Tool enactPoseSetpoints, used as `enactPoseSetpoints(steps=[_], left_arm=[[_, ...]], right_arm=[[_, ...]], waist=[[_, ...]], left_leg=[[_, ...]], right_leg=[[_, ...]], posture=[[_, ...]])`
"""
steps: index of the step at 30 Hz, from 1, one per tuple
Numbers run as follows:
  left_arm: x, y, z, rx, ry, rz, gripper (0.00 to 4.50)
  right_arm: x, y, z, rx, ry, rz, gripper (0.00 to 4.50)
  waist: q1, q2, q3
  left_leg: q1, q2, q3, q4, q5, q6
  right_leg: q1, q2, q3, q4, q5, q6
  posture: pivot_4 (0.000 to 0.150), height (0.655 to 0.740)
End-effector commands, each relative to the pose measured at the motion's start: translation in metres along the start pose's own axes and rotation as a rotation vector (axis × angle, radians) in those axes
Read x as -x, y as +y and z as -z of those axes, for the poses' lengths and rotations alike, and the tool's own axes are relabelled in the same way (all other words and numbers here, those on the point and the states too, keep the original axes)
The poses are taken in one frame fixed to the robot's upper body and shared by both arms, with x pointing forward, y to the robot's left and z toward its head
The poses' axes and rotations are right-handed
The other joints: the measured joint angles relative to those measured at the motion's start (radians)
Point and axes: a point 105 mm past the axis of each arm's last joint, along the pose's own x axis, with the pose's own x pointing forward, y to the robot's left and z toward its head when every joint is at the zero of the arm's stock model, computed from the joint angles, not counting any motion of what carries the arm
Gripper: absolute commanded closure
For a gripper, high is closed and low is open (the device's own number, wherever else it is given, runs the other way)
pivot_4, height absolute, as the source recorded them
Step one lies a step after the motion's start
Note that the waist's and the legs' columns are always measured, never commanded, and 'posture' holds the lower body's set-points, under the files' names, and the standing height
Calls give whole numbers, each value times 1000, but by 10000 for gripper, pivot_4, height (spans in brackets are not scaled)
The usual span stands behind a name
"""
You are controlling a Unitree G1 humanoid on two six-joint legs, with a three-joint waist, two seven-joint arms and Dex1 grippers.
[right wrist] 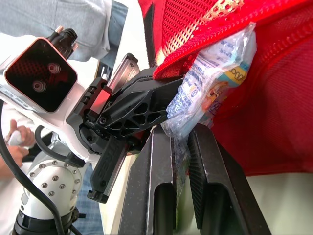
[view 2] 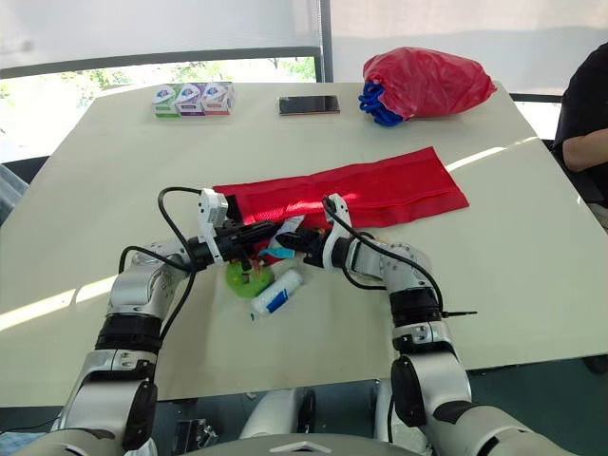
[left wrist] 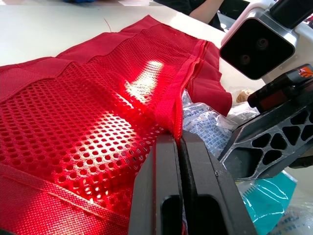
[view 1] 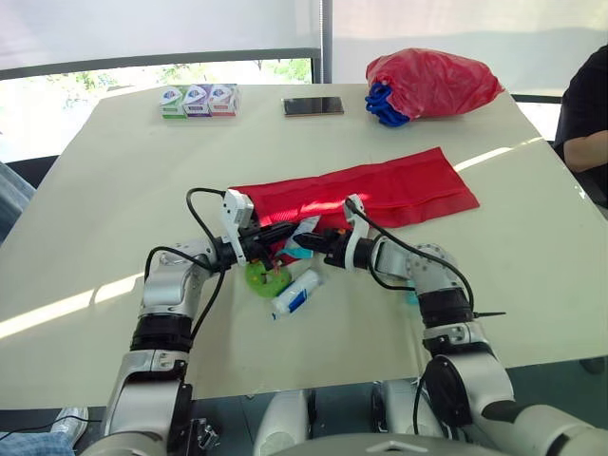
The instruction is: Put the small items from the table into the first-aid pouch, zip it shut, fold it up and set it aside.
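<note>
The red mesh pouch point(view 1: 380, 190) lay unfolded and flat across the middle of the table point(view 1: 114, 209), its near end between the two arms. The left claw point(left wrist: 178, 139) was closed tight on the hem of a mesh pocket, lifting that edge. The right claw point(right wrist: 180, 134) was nearly closed on a clear plastic packet point(right wrist: 215, 83), whose far end sat at the pocket's mouth, under the lifted hem.

The pouch looked thin and floppy, likely to sag wherever it was let go, so the stitched hem seemed the best place to grip. The packet looked light, crinkly and probably slippery. A grip near its tail would leave the front free to slide in.

A green round thing point(view 1: 266, 277), a white tube point(view 1: 296, 293) and a teal packet point(left wrist: 266, 196) lay just beside the claws, not yet packed. The claws were crowded close together at the opening, so each could get in the other's way.

Three small boxes point(view 1: 199, 100), a phone point(view 1: 313, 105) and a red bag point(view 1: 432, 84) sat well apart at the far edge, and a person's arm point(view 1: 584, 142) rested at the right side
</note>
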Motion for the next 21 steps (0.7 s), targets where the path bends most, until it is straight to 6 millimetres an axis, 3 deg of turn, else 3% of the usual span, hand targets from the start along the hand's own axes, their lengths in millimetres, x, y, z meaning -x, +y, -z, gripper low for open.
enactPoseSetpoints(steps=[1, 7, 15, 21], left_arm=[[-14, -19, -18, -60, -54, 103, 45000], [-16, -19, -18, -119, -46, 96, 45000], [-10, -13, -20, -289, -1, 106, 45000], [-11, -10, -21, -326, 9, 137, 45000]], right_arm=[[-14, 3, 18, 31, 95, -6, 44438], [-15, -4, 18, 42, 116, 18, 44438], [8, -19, 8, 66, 179, 22, 44438], [16, -13, 13, 135, 305, -46, 44438]], waist=[[0, 0, 0], [1, 0, 0], [11, 0, 0], [19, 1, 1]], left_leg=[[0, 0, 0, 0, 0, 0], [0, 0, 0, 0, 0, 0], [0, -1, 0, 0, 0, -1], [-1, -3, 0, 0, 0, 0]], right_leg=[[0, 0, 0, 0, 0, 0], [0, 0, 0, 0, 0, 0], [1, -3, 0, 0, 0, 0], [1, -4, -1, -1, 0, 0]], posture=[[1500, 7400], [1500, 7400], [1500, 7400], [1500, 7400]])
